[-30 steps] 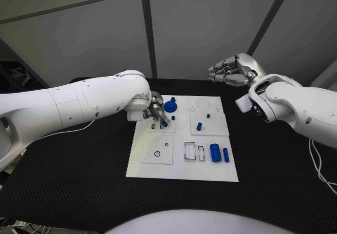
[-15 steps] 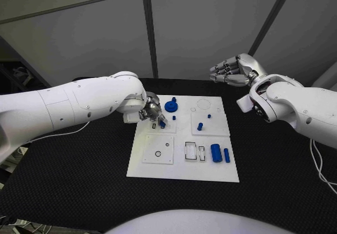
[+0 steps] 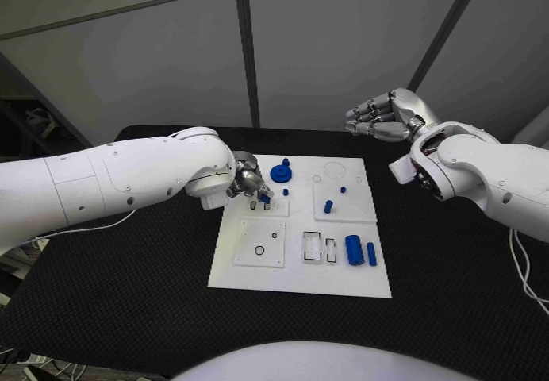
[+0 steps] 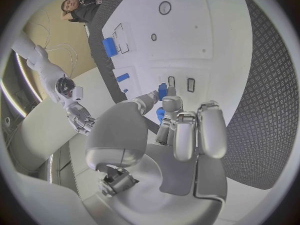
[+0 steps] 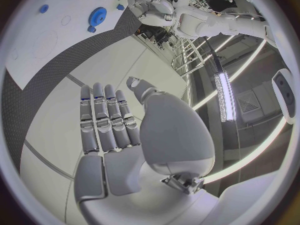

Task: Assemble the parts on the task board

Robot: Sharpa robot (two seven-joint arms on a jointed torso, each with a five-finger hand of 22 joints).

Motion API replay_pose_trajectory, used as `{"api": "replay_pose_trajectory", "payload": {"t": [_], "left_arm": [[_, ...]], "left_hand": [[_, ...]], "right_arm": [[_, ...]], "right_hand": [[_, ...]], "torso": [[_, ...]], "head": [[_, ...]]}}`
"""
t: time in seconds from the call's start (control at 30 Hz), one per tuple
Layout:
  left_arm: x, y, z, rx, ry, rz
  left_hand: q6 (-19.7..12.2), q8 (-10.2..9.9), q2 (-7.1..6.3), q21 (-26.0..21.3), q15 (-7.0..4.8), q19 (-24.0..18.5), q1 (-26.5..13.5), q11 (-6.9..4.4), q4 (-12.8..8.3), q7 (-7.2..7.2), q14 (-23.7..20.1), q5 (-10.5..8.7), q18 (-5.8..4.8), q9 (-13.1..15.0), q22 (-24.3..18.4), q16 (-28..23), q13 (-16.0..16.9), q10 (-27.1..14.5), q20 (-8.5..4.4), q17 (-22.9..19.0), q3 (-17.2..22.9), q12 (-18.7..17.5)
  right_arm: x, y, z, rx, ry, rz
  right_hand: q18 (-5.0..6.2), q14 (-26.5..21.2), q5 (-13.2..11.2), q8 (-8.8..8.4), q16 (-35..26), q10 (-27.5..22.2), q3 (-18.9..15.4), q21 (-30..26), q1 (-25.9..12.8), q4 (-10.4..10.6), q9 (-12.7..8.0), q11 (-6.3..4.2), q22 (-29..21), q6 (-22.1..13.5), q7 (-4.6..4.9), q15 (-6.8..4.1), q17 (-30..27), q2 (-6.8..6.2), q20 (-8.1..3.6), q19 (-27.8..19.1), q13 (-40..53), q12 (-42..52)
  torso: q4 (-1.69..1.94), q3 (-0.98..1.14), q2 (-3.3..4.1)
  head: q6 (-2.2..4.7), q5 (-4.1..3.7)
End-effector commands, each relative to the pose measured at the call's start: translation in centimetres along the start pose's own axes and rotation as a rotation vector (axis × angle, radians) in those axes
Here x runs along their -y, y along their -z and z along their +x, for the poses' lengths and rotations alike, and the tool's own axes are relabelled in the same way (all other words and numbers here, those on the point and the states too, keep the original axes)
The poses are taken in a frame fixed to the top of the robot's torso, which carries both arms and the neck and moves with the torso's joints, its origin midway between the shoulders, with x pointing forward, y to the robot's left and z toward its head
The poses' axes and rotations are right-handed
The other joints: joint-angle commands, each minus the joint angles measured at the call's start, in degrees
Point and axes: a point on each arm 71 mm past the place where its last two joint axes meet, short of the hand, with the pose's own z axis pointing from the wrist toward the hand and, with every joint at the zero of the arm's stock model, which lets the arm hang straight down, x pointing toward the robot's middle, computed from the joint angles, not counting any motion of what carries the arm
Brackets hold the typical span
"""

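The white task board lies in the middle of the black table. My left hand hovers over the board's far left corner and pinches a small blue part between thumb and a finger, just above two narrow slots. A blue gear stands beside that hand. Small blue pegs stand in the far right panel. Two blue cylinders lie near the right edge. My right hand is raised beyond the table's far right, fingers straight and holding nothing.
Rectangular recesses and a panel with round holes take up the board's near half. Black textured matting surrounds the board on all sides. The right forearm hangs over the table's right side.
My left arm has swung a little lower and leftward while its hand stays over the slots with the blue part. The right hand has not moved.
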Motion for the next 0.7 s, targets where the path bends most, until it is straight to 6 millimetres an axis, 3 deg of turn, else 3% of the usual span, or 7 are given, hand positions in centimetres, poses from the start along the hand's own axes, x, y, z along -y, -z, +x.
{"api": "replay_pose_trajectory", "payload": {"t": [0.03, 0.33, 0.7], "left_arm": [[0.1, 0.2, -0.4, 0.110, -0.007, -0.003], [-0.2, -0.1, 0.6, 0.115, -0.033, -0.029], [-0.1, -0.4, 1.2, 0.116, -0.048, -0.045]], "left_hand": [[0.2, 0.3, 0.13, 0.4, -0.24, 0.4, -0.7, -0.45, -8.7, -0.23, 5.4, 0.21, -8.17, 0.2, 0.1, 0.1, 0.1, 1.0, -0.01, 13.8, 9.1, 0.3], [0.3, 0.5, -0.21, 0.5, -0.30, 0.5, -1.2, -0.52, -8.7, -0.31, 5.4, 0.20, -8.22, 0.4, 0.4, 0.1, 0.2, 1.2, -0.05, 13.8, 9.9, 0.5], [0.4, 1.2, -0.89, 0.8, -0.47, 0.8, -2.0, -0.73, -8.8, -0.52, 5.5, 0.87, -8.31, 0.8, 0.9, 0.1, 0.2, 1.7, -0.20, 13.9, 11.4, 0.7]], "right_arm": [[-0.2, -0.1, 0.0, -0.007, 0.010, -0.012], [-0.2, -0.1, 0.0, -0.008, 0.020, -0.017], [-0.2, 0.0, 0.0, -0.010, 0.025, -0.019]], "right_hand": [[0.60, -0.1, 0.2, -0.16, -0.3, -0.1, -0.4, -0.4, -0.3, 0.0, 0.0, 0.46, -0.1, 0.1, 0.36, 0.39, -0.1, -0.20, -0.06, 0.5, -0.1, -0.3], [0.61, -0.1, 0.2, -0.18, -0.3, -0.1, -0.5, -0.5, -0.4, 0.1, 0.0, 0.49, -0.2, 0.1, 0.38, 0.41, -0.1, -0.21, -0.03, 0.5, -0.1, -0.3], [0.61, -0.1, 0.2, -0.18, -0.3, -0.1, -0.5, -0.5, -0.4, 0.1, 0.0, 0.49, -0.2, 0.1, 0.38, 0.41, -0.1, -0.21, -0.03, 0.5, -0.1, -0.3]], "torso": [[0.00, 0.01, 0.01], [-0.23, -0.08, 0.04], [-0.20, -0.14, 0.09]], "head": [[-0.05, 0.12], [-0.06, 0.41], [-0.11, 0.22]]}}
